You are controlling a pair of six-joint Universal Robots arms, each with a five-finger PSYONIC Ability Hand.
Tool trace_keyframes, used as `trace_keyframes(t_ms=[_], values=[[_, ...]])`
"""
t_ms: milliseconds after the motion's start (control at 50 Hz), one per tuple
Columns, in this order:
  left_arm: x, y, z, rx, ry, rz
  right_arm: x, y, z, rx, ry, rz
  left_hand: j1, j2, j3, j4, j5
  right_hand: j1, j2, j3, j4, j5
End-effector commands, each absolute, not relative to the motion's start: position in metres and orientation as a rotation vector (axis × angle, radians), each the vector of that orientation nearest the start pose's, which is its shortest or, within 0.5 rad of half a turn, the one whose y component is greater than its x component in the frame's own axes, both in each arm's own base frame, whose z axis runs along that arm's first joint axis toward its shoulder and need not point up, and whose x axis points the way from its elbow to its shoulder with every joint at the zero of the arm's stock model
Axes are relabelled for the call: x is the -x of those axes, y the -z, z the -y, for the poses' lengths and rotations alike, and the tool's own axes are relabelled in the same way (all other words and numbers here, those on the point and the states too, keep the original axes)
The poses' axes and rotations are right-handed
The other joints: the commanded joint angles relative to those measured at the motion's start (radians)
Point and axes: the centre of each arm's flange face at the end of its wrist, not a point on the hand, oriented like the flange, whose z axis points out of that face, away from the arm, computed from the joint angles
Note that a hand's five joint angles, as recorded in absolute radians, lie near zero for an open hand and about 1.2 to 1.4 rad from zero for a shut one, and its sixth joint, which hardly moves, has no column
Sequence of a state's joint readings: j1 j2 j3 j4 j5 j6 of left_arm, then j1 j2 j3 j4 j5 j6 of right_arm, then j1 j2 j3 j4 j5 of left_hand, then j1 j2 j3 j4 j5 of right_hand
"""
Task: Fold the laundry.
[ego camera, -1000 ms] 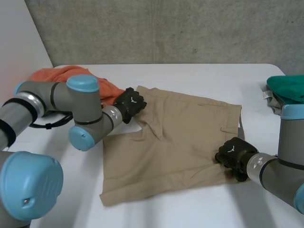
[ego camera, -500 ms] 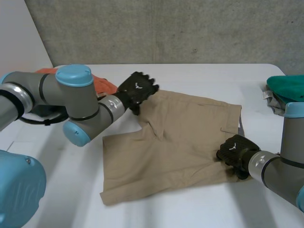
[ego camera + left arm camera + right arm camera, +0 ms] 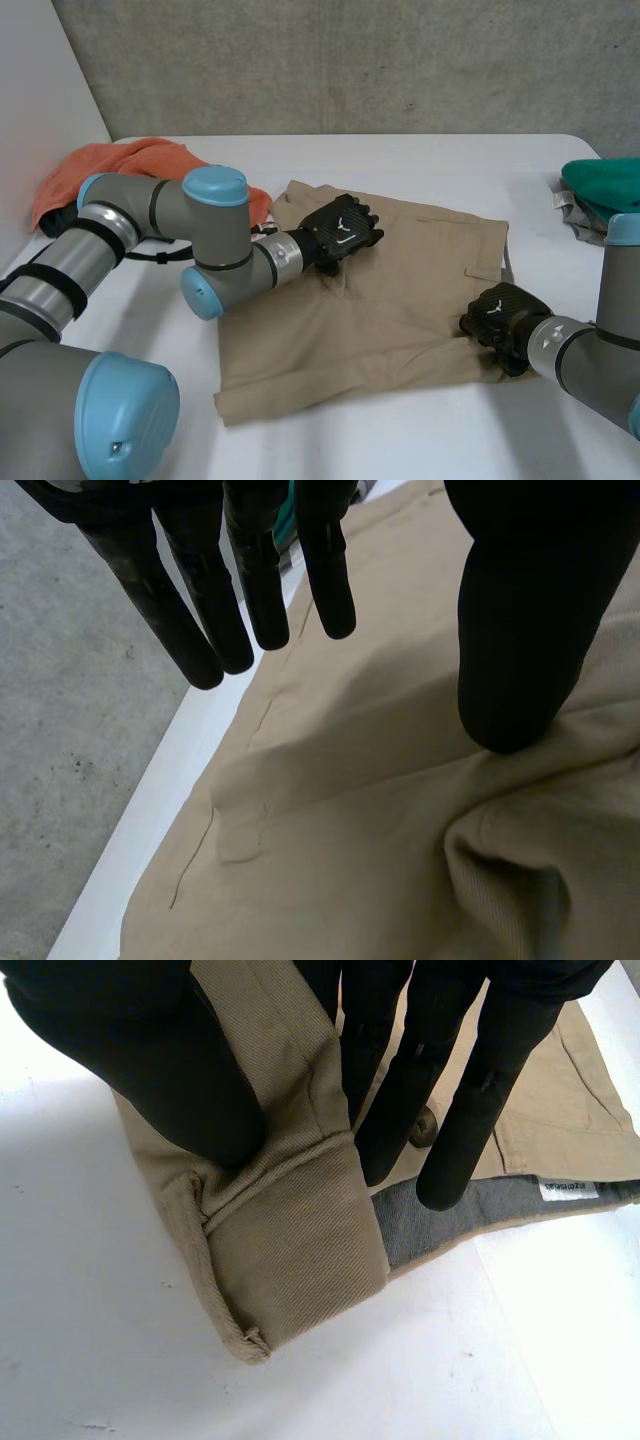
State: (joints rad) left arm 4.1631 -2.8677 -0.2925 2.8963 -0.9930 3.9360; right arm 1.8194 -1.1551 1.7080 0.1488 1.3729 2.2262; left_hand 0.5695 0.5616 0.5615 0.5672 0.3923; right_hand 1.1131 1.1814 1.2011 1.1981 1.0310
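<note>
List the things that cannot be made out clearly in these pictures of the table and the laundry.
The green cloth: cut off by the head view's edge, so its kind is unclear.
The orange cloth: partly behind the left arm, head view.
The label inside the shorts: print too small to read, right wrist view.
The pinched corner of the shorts: covered by the right hand, head view.

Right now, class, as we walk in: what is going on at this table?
A two-armed robot is working on tan shorts spread on the white table. Its left hand is over the shorts' middle, fingers straight, thumb on the cloth. Its right hand pinches a turned-up corner of them. An orange cloth and a green cloth lie at the table's sides.
</note>
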Motion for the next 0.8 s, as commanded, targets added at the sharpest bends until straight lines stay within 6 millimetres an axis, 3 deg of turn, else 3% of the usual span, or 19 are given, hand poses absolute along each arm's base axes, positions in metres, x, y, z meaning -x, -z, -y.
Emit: trace_keyframes(t_ms=[20, 340, 540, 660, 800], values=[[0.41, -0.105, 0.338, 1.811, -1.768, 1.415, -0.217, -0.139, 0.248, 1.718, 1.381, -2.372, 0.125, 0.133, 0.133, 0.128, 0.128, 0.283, 0.215, 0.195, 0.198, 0.191], [0.403, -0.101, 0.342, 1.951, -1.821, 1.447, -0.217, -0.138, 0.246, 1.716, 1.373, -2.37, 0.172, 0.18, 0.18, 0.174, 0.175, 0.283, 0.215, 0.195, 0.198, 0.191], [0.404, -0.102, 0.345, 2.022, -1.901, 1.458, -0.218, -0.138, 0.246, 1.717, 1.373, -2.367, 0.791, 0.799, 0.799, 0.794, 0.794, 0.283, 0.215, 0.195, 0.198, 0.191], [0.389, -0.117, 0.359, 2.058, -2.038, 1.644, -0.219, -0.139, 0.245, 1.72, 1.375, -2.362, 0.827, 0.835, 0.835, 0.829, 0.829, 0.283, 0.215, 0.195, 0.198, 0.191], [0.365, -0.125, 0.36, 1.962, -2.044, 1.925, -0.219, -0.139, 0.243, 1.724, 1.368, -2.359, 0.827, 0.835, 0.835, 0.829, 0.829, 0.283, 0.215, 0.195, 0.198, 0.191]])
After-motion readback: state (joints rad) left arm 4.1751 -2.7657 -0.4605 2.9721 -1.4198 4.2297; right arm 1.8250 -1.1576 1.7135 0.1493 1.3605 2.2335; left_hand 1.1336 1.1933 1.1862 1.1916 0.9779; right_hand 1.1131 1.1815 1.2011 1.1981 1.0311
